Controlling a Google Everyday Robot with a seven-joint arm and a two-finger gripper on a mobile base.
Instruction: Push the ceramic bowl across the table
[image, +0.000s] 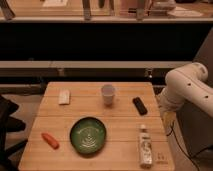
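The ceramic bowl (88, 135) is dark green with pale rings inside. It sits on the light wooden table (125, 125), near the front edge and a little left of the middle. My white arm (186, 91) bends beside the table's right edge, apart from the bowl. My gripper is partly hidden under the arm; the arm's upper links show, with a cable hanging below them.
A white cup (107, 94) stands behind the bowl. A black remote-like object (140, 105) lies right of the cup. A small bottle (145, 146) lies at the front right. An orange object (49, 140) lies front left, a white block (64, 97) back left. A dark chair (7, 125) stands at the left.
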